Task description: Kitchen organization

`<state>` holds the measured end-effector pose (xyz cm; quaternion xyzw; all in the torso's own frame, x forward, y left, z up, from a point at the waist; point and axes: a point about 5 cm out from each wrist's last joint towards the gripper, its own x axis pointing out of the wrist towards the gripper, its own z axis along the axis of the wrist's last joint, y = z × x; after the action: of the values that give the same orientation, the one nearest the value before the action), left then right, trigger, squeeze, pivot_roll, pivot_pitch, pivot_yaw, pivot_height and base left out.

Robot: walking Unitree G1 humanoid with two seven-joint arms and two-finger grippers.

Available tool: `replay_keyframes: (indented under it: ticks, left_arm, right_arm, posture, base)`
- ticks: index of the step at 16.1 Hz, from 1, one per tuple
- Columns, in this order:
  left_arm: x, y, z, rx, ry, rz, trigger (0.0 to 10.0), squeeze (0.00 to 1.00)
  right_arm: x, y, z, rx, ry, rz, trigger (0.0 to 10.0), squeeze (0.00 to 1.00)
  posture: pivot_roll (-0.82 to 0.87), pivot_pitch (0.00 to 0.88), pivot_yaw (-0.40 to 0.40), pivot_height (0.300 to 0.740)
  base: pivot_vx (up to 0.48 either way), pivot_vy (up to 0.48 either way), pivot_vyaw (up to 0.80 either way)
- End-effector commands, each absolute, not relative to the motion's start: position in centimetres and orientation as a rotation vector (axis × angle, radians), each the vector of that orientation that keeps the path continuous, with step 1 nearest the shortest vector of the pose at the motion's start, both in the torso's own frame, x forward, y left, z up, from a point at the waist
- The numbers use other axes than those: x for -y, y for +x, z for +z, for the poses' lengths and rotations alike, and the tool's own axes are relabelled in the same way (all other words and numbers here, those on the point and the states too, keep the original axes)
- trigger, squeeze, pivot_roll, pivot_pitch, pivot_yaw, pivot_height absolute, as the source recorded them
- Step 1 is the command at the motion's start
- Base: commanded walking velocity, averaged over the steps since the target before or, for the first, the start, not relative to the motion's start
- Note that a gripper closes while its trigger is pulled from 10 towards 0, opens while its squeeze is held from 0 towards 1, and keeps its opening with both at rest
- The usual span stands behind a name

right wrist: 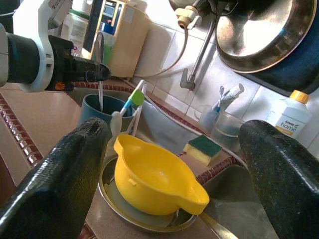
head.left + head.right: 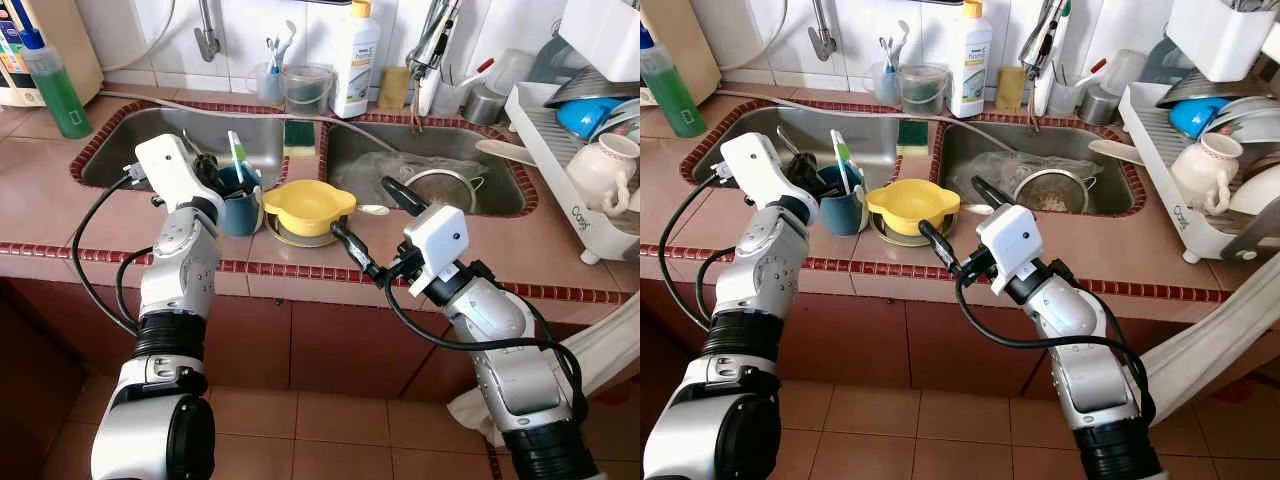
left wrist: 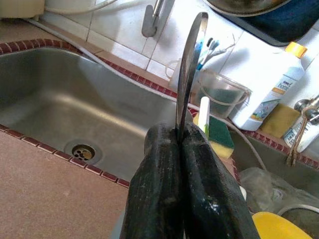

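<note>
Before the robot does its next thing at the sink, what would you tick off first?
1. Left gripper shut on the metal utensil: ok.
2. Utensil lined up over the blue cup: ok, its tip hangs at the cup's mouth.
3. Room in the cup: cannot tell; a toothbrush already stands in it.
4. Right gripper open and free: ok.
5. Yellow bowl out of the way beside the cup: ok, though close.
</note>
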<state>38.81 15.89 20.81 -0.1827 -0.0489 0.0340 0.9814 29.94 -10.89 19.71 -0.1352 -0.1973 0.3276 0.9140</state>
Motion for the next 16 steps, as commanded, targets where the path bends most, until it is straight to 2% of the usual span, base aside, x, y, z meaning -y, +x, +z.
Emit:
replay_keyframes:
  ticks: [1, 8, 16]
  left_arm:
    - [-15.3, 38.9, 21.9, 0.127, -0.303, 0.024, 10.0, 0.00]
    - [-13.6, 38.4, 25.4, 0.226, -0.148, -0.172, 10.0, 0.00]
    - [-13.9, 38.1, 25.9, 0.225, -0.121, -0.198, 10.0, 0.00]
  right_arm:
    - [10.8, 29.7, 20.2, 0.428, -0.291, 0.676, 10.0, 0.00]
    - [10.8, 29.7, 20.2, 0.428, -0.290, 0.676, 10.0, 0.00]
    - [10.5, 29.7, 20.1, 0.431, -0.282, 0.683, 10.0, 0.00]
  posture:
    - [-0.06, 0.092, -0.009, 0.740]
    - [-0.06, 0.090, -0.005, 0.740]
    - [-0.05, 0.088, -0.005, 0.740]
  base:
    - [0.000, 0.000, 0.00]
    - [0.000, 0.000, 0.00]
    - [0.000, 0.000, 0.00]
